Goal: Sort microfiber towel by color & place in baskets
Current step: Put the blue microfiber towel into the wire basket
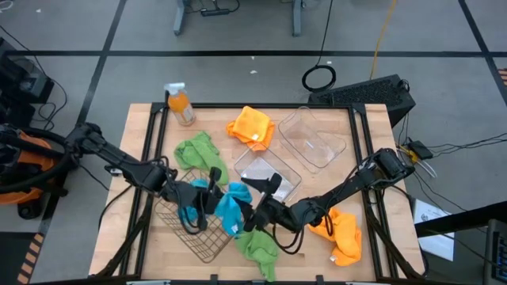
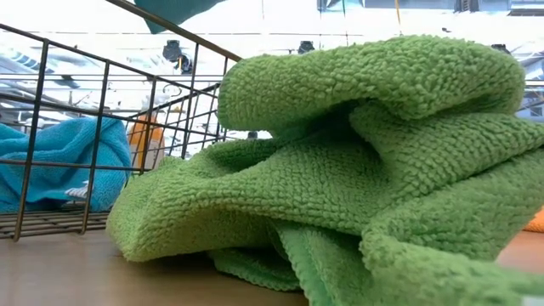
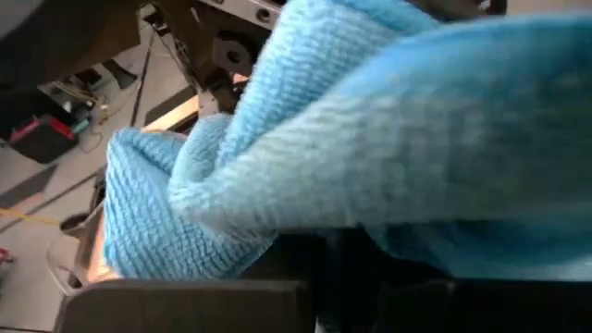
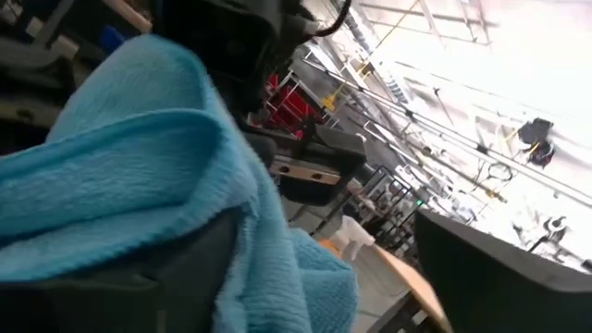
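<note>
— While both arms meet at the middle front of the tabletop, I have a blue towel between them: my left pincer is clamped on it and my right pincer is open, just beside the wire basket.

— And the other towels?

— A second blue towel lies inside that wire basket. One green towel sits behind it, another green towel at the front edge. One orange towel lies near the back, the other orange towel under my right arm.

— The tubs?

— Two clear tubs, side by side right of centre. An orange spray bottle stands at the back left corner. Grey floor with cables surrounds the tabletop.
</note>
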`<state>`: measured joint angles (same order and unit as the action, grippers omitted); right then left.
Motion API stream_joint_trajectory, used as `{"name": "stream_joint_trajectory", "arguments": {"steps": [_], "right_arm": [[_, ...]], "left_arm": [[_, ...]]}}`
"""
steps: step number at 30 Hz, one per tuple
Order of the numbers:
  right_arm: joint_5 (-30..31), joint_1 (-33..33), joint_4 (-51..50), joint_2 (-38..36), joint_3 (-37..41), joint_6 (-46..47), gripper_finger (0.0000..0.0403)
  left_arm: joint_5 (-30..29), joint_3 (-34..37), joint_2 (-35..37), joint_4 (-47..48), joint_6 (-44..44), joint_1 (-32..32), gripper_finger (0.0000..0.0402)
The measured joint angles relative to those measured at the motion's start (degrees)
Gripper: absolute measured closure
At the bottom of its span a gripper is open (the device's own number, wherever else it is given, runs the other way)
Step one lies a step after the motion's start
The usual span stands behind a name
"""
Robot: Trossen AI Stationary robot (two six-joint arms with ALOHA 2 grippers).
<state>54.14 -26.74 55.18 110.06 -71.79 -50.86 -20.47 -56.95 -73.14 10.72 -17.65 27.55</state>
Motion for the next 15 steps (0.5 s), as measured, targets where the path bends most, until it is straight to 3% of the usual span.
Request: {"name": "stream_joint_trajectory", "arguments": {"steps": [6, 15], "right_arm": [[0.12, 0.00, -1.45, -0.02, -0.04, 6.23, 0.0037], [-1.40, -0.07, -5.95, -0.15, -0.26, 15.78, 0.0082]], "left_arm": [[-3.59, 0.00, 0.02, -0.23, -3.00, 1.23, 0.0377], [-9.04, 0.07, 0.15, -3.46, -8.46, 6.63, 0.0377]]}}
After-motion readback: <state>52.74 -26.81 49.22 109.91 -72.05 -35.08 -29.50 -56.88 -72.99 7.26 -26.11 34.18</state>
